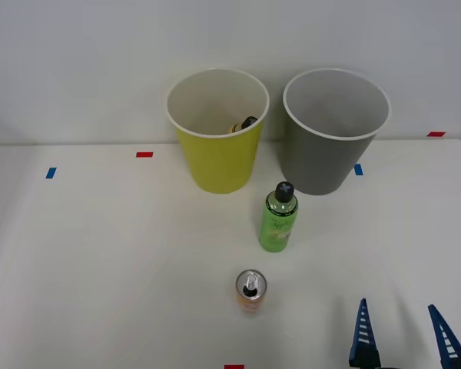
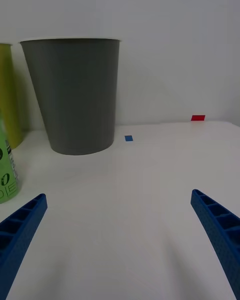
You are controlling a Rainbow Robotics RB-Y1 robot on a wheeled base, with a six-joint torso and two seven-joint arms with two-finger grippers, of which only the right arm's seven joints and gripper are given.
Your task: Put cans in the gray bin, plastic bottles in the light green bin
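Green bottle [image 1: 277, 219] upright on the desk [image 1: 100, 254], just before the gray bin [image 1: 334, 146], orange-and-white can [image 1: 250, 290] nearer, light green bin [image 1: 217, 154] left of the gray bin, right tool [image 1: 403, 338] fingers apart, clamped on nothing.

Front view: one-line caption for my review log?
Open right gripper near an upright orange-and-white can and green bottle, before yellow-green bin and gray bin.
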